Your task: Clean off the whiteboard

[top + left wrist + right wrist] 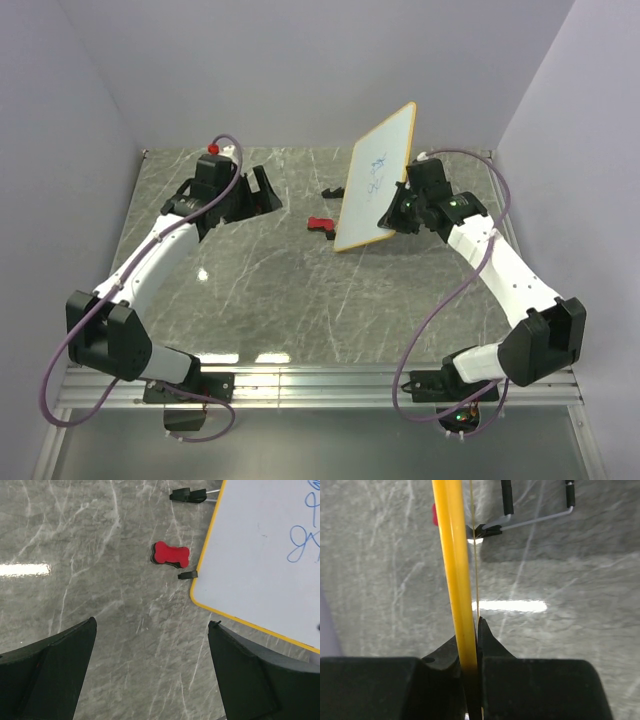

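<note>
Clamping the whiteboard (378, 180) by its yellow rim, the right end effector (472, 630) is fully closed on it; board stands tilted on edge over the bench (250, 290), blue scribbles (302, 540) on its face. Noted: left end effector (152, 625) spread wide, empty, hovering near a red eraser (170, 555) lying beside the board's lower corner.

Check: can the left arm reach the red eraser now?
Probably yes: the left gripper, fingers open, points at the red eraser with nothing between them; the whiteboard, clamped by the right gripper, stands off to one side.
</note>
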Available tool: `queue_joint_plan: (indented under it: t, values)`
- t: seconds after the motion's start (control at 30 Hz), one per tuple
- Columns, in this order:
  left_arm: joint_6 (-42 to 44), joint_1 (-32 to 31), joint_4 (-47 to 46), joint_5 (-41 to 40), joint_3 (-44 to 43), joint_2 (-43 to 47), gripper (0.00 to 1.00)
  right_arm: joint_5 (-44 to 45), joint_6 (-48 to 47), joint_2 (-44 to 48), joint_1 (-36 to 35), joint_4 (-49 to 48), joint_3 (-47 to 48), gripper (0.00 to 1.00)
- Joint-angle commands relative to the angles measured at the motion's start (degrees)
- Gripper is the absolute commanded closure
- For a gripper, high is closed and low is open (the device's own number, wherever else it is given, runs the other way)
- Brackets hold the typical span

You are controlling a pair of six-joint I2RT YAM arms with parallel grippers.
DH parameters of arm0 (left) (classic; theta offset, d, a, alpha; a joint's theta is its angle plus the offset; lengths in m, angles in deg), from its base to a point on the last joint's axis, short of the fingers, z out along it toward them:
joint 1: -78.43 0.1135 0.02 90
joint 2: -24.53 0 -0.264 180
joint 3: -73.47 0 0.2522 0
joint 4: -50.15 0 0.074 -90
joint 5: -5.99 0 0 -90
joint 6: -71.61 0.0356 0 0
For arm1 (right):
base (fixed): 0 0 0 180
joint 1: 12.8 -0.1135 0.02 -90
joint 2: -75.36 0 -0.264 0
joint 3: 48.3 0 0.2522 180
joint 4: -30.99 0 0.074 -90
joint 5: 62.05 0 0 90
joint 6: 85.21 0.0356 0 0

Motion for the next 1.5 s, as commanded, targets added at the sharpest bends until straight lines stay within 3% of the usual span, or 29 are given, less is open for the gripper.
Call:
queue_joint_plan:
  t: [0.0, 0.17, 0.3, 0.5, 0.87, 1.03, 1.1, 1.47]
  values:
    - [0.43, -0.33, -3.58, 1.46, -0.97, -1.68, 0.01, 23.58, -11.81, -0.19, 2.14, 12.93, 0.40, 1.00]
    - [4.47, -5.50, -3.23, -3.72, -5.62, -8.88, 0.01, 21.39, -13.48, -0.63, 2.41, 12.40, 0.57, 1.00]
    - [7.46, -9.46, -0.42, -6.45, -15.18, -17.58, 0.05, 17.27, -15.24, -0.54, 2.41, 11.17, 1.36, 1.00]
    - [18.88, -12.19, -4.36, -7.59, -21.71, -25.75, 0.06, 17.08, -18.76, -0.89, 2.41, 14.06, 4.26, 1.00]
    - [38.21, -13.51, -5.60, -2.24, -28.83, -36.14, 0.11, 11.45, -14.54, 3.94, 2.41, 19.95, 2.51, 1.00]
    - [44.45, -13.25, -0.95, 0.05, -33.14, -41.06, 0.23, 13.30, -15.24, 5.61, 2.41, 22.15, 2.77, 1.00]
    - [45.43, -12.98, 0.28, 2.06, -34.54, -42.46, 0.33, 13.74, -15.07, 5.88, 2.41, 22.33, 2.59, 1.00]
    - [49.47, -10.52, 6.26, 6.38, -37.10, -46.34, 0.30, 13.39, -14.80, 2.45, 2.32, 22.42, 3.91, 1.00]
